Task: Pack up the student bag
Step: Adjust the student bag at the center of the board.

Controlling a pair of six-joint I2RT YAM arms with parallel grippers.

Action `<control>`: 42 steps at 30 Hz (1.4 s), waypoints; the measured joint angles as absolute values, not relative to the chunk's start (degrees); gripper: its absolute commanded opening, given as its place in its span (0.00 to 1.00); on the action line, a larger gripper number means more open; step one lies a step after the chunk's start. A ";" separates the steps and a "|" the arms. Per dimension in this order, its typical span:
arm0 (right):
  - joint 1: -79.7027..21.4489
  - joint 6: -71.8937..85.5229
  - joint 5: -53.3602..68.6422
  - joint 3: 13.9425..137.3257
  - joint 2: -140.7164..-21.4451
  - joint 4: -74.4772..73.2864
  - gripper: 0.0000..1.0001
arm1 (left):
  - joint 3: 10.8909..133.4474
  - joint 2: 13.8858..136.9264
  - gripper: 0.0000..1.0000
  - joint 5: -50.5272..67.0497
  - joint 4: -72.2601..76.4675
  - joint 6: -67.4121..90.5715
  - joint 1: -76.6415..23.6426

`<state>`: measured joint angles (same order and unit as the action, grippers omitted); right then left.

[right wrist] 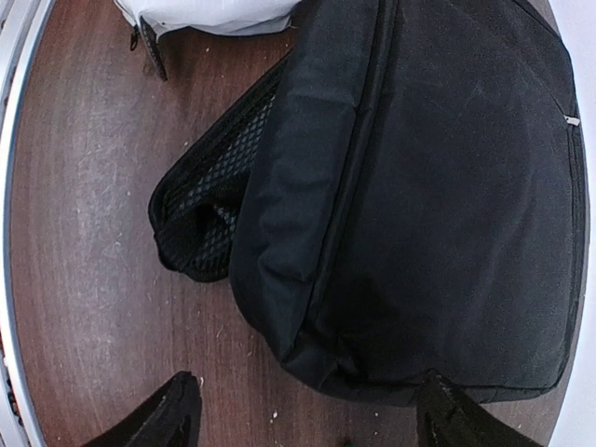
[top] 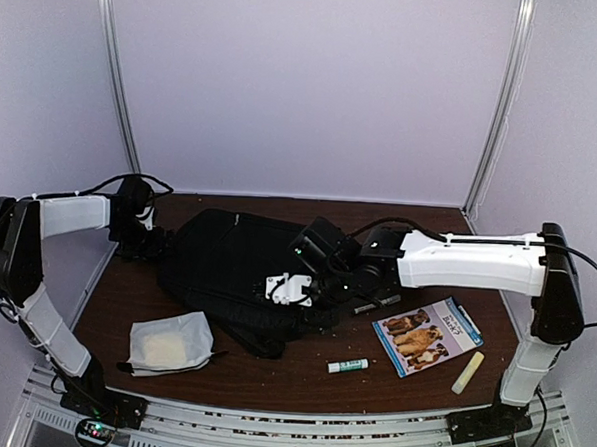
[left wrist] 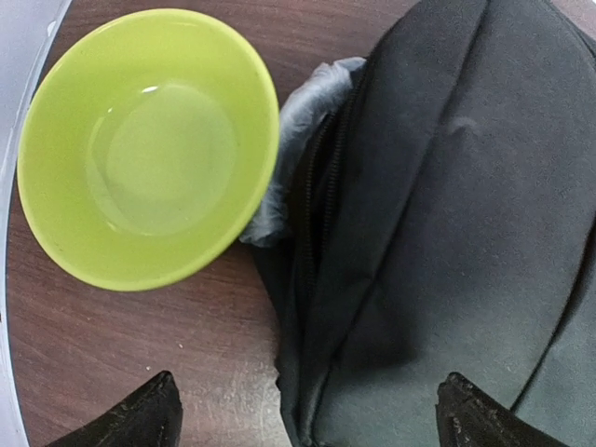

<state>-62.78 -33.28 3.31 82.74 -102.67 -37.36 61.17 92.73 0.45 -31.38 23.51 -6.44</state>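
The student bag (top: 226, 265) is a large black backpack lying flat in the middle of the table. It also shows in the left wrist view (left wrist: 447, 233) and the right wrist view (right wrist: 438, 186). My left gripper (top: 143, 242) is open and empty above the bag's left end, its jaws (left wrist: 307, 419) wide apart over the zipper edge near the grey handle (left wrist: 303, 121). My right gripper (top: 291, 287) is open and empty above the bag's near right part, its jaws (right wrist: 312, 419) spanning a bag corner. A black mesh part (right wrist: 205, 214) sticks out from under the bag.
A lime green bowl (left wrist: 149, 144) stands on the table beside the handle. A white-grey pouch (top: 172, 342) lies front left and also shows in the right wrist view (right wrist: 214, 14). A dog book (top: 428, 335), a glue stick (top: 348, 365), a cream stick (top: 468, 373) and dark pens (top: 374, 305) lie at the right.
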 measured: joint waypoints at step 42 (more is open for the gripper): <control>-34.94 -31.03 -13.26 99.18 -119.28 -36.05 1.00 | 60.23 97.93 0.70 26.50 -25.87 26.55 -27.49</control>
<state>-34.94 -31.03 -13.26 99.18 -119.28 -36.05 60.23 97.93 26.50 -25.87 26.55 -27.49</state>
